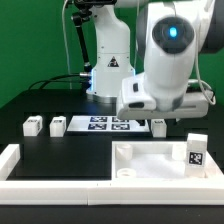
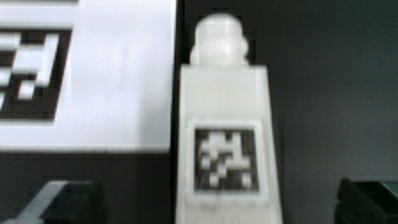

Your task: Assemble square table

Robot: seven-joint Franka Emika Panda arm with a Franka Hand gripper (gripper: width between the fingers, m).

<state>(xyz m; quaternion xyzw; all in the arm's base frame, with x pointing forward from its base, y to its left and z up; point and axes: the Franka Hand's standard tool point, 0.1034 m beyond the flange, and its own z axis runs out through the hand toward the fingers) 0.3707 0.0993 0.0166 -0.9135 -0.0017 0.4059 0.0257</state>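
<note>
Wrist view: I had the gripper (image 2: pixel 210 200) poised over one leg (image 2: pixel 221 120), fingers (image 2: pixel 50 200) spread wide on either side and holding nothing. The leg lay just beside the marker board (image 2: pixel 80 90), its long axis crossing the fingers' closing line
</note>
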